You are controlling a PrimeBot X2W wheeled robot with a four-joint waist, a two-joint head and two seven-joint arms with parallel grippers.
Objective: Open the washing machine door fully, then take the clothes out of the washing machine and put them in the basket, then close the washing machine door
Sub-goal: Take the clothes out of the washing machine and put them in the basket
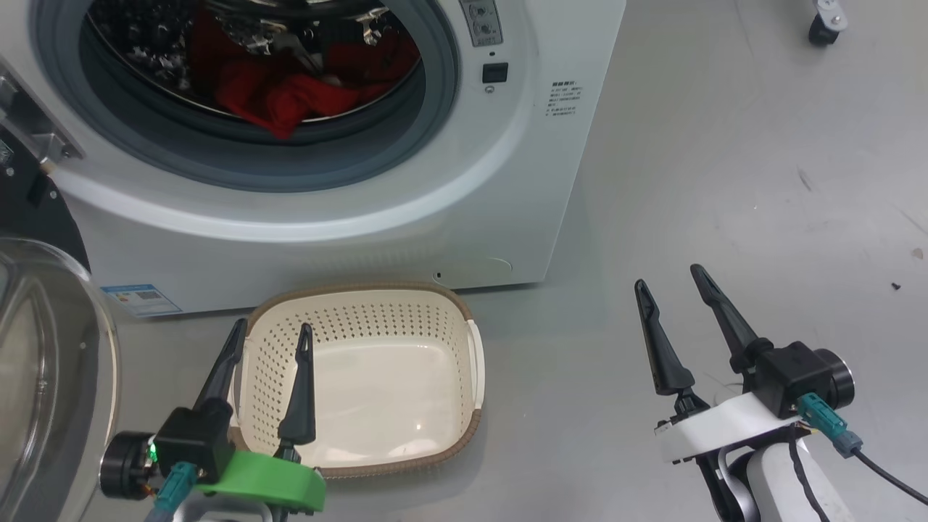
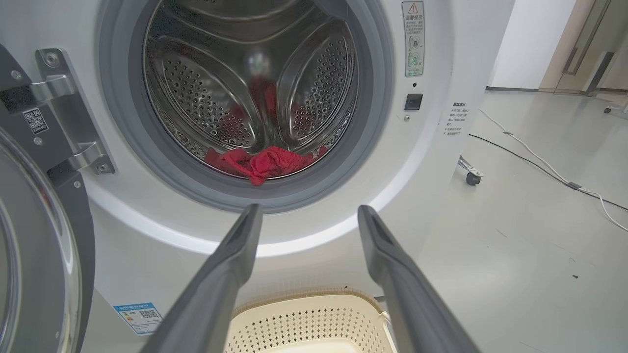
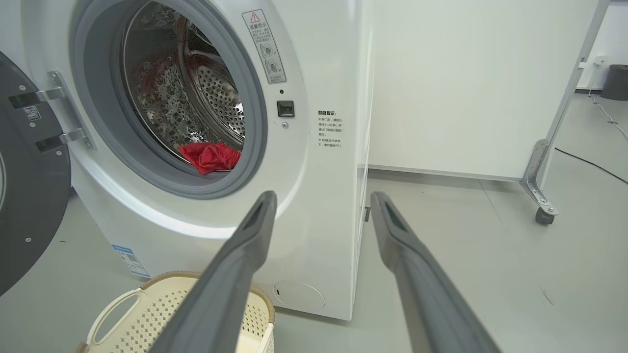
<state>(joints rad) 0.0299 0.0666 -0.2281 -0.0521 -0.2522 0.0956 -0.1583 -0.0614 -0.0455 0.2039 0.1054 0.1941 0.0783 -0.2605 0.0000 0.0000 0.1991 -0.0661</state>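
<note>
The white washing machine (image 1: 435,181) stands ahead with its door (image 1: 51,377) swung open to the left, glass bowl facing me. Red clothes (image 1: 290,98) lie at the bottom of the steel drum, one fold hanging over the grey gasket; they also show as the clothes (image 2: 262,162) and the clothes (image 3: 211,157). The cream basket (image 1: 464,341) sits empty on the floor before the machine. My left gripper (image 1: 272,333) hangs open over the basket's left side. My right gripper (image 1: 670,279) stands open over bare floor, to the right of the basket.
Grey floor spreads to the right of the machine. A caster wheel (image 1: 826,25) sits at the far right back. A white partition on a wheeled foot (image 3: 539,196) stands behind the machine, and cables (image 2: 539,162) run across the floor.
</note>
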